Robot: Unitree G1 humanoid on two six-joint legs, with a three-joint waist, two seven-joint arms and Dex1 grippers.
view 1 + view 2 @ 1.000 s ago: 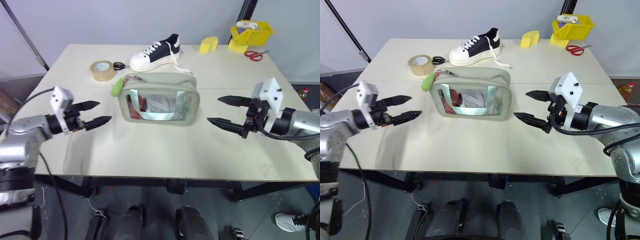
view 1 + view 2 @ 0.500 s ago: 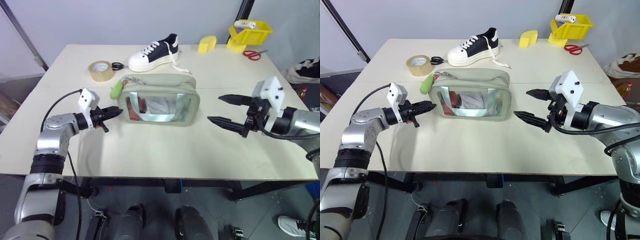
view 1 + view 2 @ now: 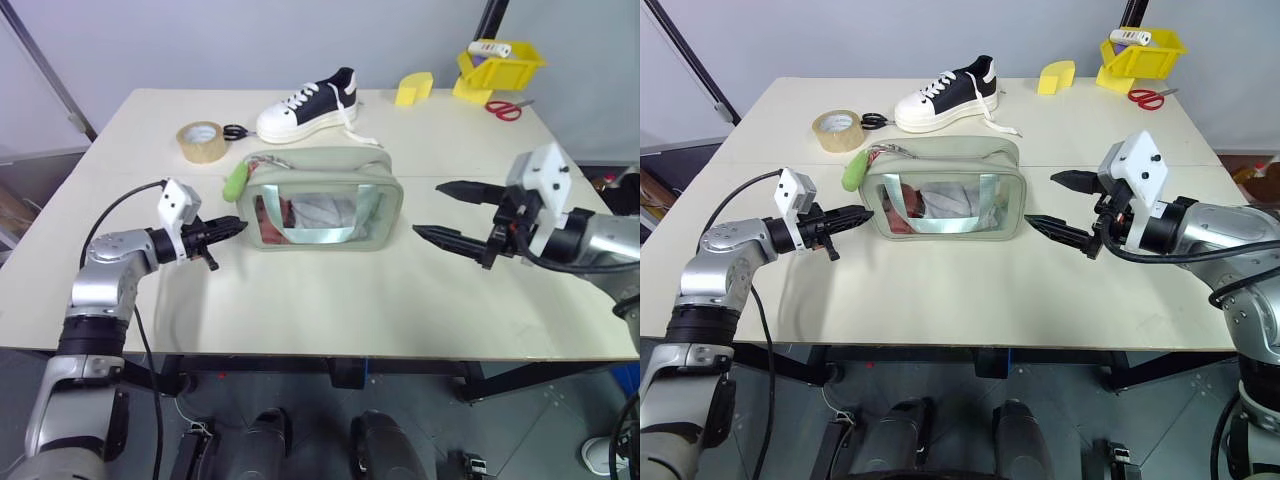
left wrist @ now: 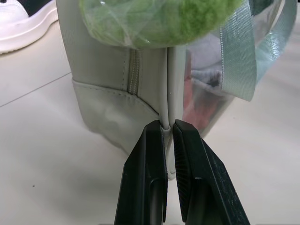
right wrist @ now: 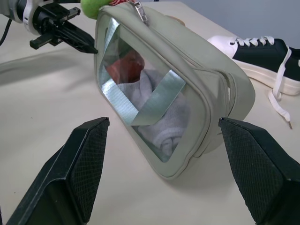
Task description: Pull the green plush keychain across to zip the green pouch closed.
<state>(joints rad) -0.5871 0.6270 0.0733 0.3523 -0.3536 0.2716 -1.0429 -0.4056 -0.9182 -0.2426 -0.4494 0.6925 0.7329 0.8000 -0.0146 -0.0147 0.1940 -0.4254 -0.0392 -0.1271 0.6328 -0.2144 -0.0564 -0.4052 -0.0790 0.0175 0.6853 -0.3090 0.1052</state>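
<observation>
Your green pouch (image 3: 324, 198) sits mid-table (image 3: 300, 300), white cloth and red item behind clear window. Green plush keychain (image 3: 234, 179) hangs at its left end. Left gripper (image 4: 168, 133) pinched onto pouch's corner seam. Right gripper (image 3: 1060, 202) spread wide, empty, just right of pouch.

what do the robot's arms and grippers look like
Both arms are silver-grey metal with black joint bands. Each wrist bears a white boxy camera housing with black cables looping back. The left gripper and right gripper each have two black tapered fingers with cross-hatched inner pads.
</observation>
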